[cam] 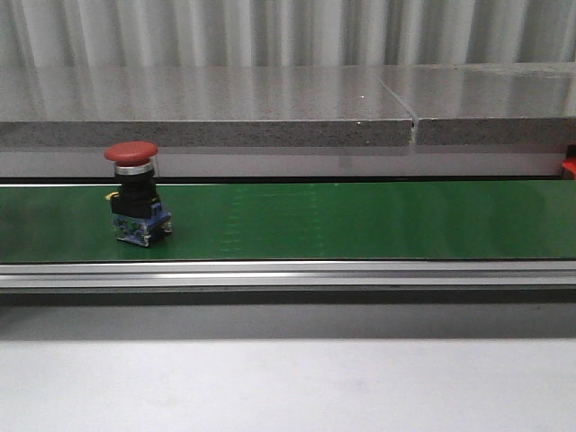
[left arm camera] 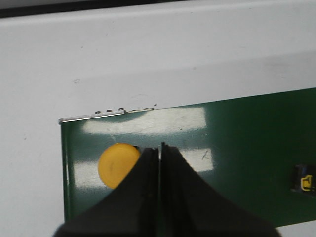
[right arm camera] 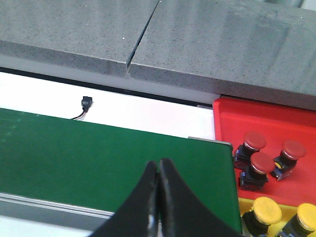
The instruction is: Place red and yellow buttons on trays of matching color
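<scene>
A red button [cam: 137, 192] with a domed cap stands upright on the smooth green belt [cam: 360, 220], no jaws near. Left gripper [left arm camera: 159, 148], jaws together, hangs beside a round yellow button [left arm camera: 117, 165]. Right gripper [right arm camera: 158, 165], jaws together, hangs near the red tray [right arm camera: 266, 118].

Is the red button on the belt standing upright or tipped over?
Upright. In the front view the red button sits on its base on the green belt, red cap on top and level.

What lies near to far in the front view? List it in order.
Pale grey table surface → silver metal conveyor rail → green conveyor belt carrying the red mushroom-head push button → speckled grey stone ledge → corrugated metal wall.
</scene>
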Controlling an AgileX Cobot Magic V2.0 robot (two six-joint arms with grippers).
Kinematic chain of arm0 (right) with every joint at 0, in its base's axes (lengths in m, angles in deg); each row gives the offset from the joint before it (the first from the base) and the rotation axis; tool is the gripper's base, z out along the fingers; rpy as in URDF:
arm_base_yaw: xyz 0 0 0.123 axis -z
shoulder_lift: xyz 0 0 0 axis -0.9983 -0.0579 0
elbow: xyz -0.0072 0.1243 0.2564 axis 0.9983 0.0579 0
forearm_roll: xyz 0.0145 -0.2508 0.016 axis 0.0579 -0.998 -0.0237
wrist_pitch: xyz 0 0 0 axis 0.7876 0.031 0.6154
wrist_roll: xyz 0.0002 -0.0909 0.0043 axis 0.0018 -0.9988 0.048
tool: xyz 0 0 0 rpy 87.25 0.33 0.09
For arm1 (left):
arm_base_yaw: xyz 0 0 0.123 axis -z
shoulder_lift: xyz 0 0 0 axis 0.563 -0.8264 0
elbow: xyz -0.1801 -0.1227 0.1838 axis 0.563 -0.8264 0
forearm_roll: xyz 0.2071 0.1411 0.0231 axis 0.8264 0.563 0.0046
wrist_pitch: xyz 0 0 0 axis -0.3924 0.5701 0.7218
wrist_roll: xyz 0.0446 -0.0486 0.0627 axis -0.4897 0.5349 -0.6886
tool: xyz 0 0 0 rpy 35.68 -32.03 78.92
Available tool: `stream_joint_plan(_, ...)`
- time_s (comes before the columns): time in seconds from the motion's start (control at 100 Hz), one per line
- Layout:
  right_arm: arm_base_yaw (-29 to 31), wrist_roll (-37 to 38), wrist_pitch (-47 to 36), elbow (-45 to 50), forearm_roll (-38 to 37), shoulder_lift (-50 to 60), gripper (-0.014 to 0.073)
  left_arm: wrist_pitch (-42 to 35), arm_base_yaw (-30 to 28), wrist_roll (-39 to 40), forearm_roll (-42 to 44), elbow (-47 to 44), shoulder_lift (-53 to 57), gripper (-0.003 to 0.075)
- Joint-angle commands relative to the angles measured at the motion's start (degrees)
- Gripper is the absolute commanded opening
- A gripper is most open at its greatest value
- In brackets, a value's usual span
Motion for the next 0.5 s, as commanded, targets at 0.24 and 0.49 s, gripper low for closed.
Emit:
stream_joint_plan(0.24, 0.0, -0.5, -3.9, -1.5, -0.3, -0.3, -0.0069, -14.4, 3.8, 0.4, 0.4, -15.2, 16.2, -0.0021)
stream_joint_plan(0.49, 0.0, -0.5, -3.9, -1.5, -0.3, -0.3, -0.0069, -18.1, 3.8, 0.4, -0.4, -28.2, 28.7, -0.0021)
